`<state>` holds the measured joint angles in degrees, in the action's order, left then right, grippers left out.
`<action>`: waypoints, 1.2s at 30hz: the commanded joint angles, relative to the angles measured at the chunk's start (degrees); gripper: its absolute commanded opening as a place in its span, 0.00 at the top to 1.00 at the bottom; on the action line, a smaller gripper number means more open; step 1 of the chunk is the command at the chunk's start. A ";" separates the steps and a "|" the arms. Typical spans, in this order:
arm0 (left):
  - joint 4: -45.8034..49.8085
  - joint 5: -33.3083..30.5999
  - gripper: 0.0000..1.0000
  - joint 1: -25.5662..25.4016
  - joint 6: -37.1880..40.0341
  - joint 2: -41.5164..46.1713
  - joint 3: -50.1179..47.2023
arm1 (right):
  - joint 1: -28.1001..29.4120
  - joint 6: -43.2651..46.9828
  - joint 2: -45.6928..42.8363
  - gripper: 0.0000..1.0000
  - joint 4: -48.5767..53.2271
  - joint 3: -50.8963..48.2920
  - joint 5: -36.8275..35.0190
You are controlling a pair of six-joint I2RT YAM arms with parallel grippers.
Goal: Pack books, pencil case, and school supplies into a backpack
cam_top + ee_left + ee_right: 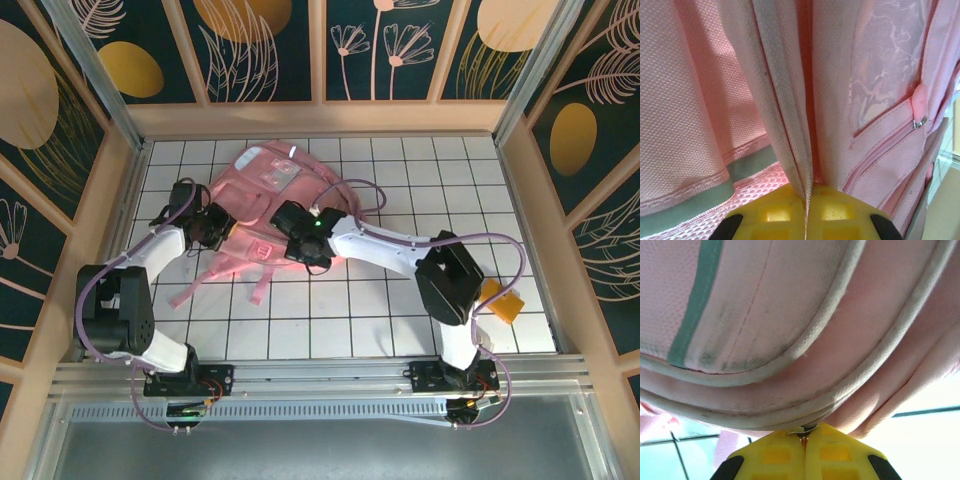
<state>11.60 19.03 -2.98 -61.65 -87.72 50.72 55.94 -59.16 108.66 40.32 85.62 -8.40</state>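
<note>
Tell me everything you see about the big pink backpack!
The backpack is soft and pink, woven-looking cloth with whitish piping, a grey-green strip and see-through pockets. It lies slumped on the tiled table, straps trailing loose. The left gripper pinches a fold of it; the right gripper is shut on its piped edge.

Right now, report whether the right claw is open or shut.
Shut. In the right wrist view the right claw has its yellow fingers pressed together, pinching the backpack at its piped edge.
</note>
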 commanded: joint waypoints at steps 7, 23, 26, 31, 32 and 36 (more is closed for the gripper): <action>-1.12 -8.46 1.00 3.96 17.38 -8.37 10.75 | -3.91 26.55 -16.31 1.00 -5.39 -11.16 5.09; 15.94 0.65 0.63 2.93 19.85 -11.00 24.13 | -1.75 25.11 -10.15 1.00 -21.94 -6.40 17.69; 18.31 -0.46 0.61 -2.30 19.09 -4.45 17.21 | -2.48 24.84 -9.54 1.00 -25.99 -7.49 20.99; 9.87 3.63 0.61 -7.03 7.26 0.80 4.14 | -3.30 25.15 -7.51 1.00 -27.46 -6.04 24.43; 9.39 2.37 0.61 -7.73 6.23 1.32 2.98 | -3.30 25.47 -7.10 1.00 -27.05 -5.40 24.64; 7.03 1.91 0.61 -8.83 4.02 1.22 1.65 | -3.33 25.93 -6.17 1.00 -26.62 -4.50 25.66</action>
<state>20.80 21.21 -11.22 -53.21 -86.19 52.71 53.01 -34.76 102.28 18.15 77.87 15.05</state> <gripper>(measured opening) 0.392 0.038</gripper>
